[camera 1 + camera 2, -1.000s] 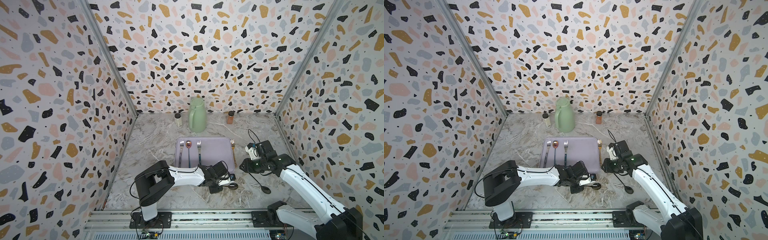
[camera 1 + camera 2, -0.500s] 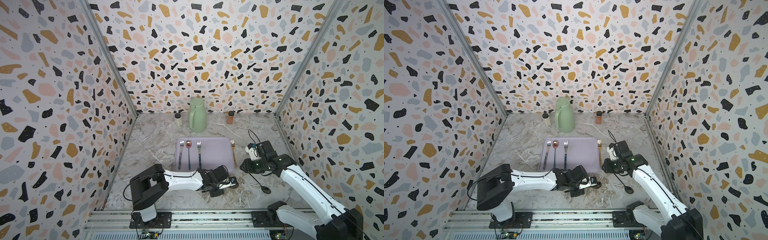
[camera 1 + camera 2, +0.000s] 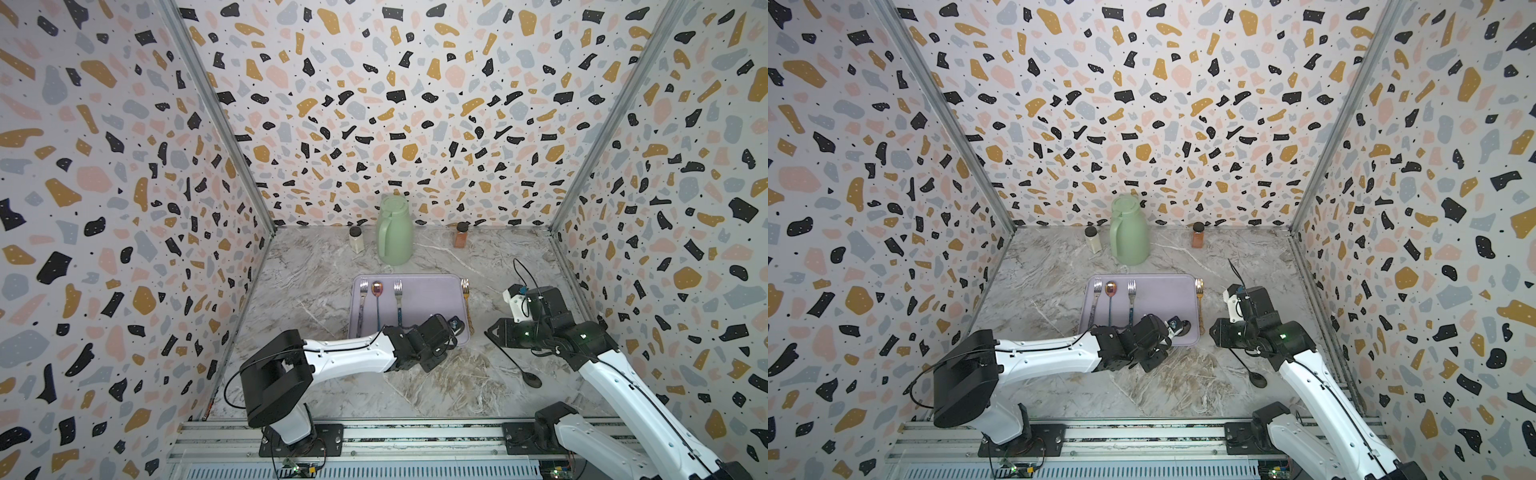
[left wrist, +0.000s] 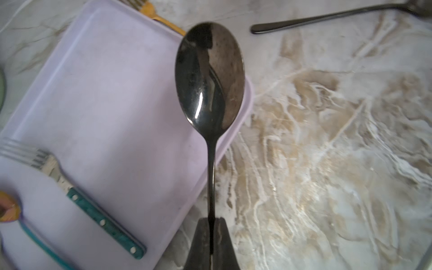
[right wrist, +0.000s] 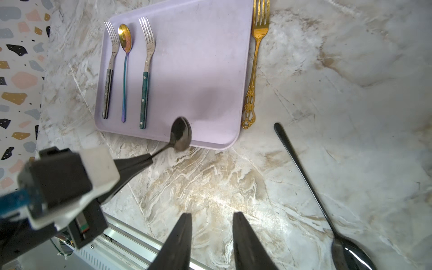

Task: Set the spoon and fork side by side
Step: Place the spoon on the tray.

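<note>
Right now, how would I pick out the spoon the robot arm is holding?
Find the lilac tray in the middle of the marble table. Over its near right corner, the left gripper pinches a black spoon by the handle. The other black spoon lies loose on the marble, long-handled; this one alone is gripped.

Top views overlook everything; wrist views (close) share the tray (image 4: 112, 88).

You have a green jug (image 3: 395, 235) standing upright at the far edge of the marbled worktop (image 3: 307, 286), handle toward the left edge. A pale dark-lidded jar (image 3: 356, 241) sits just beside that handle. An orange-brown jar (image 3: 460, 237) stands apart toward the right edge. Terrazzo-patterned walls (image 3: 395, 104) enclose three sides.
</note>
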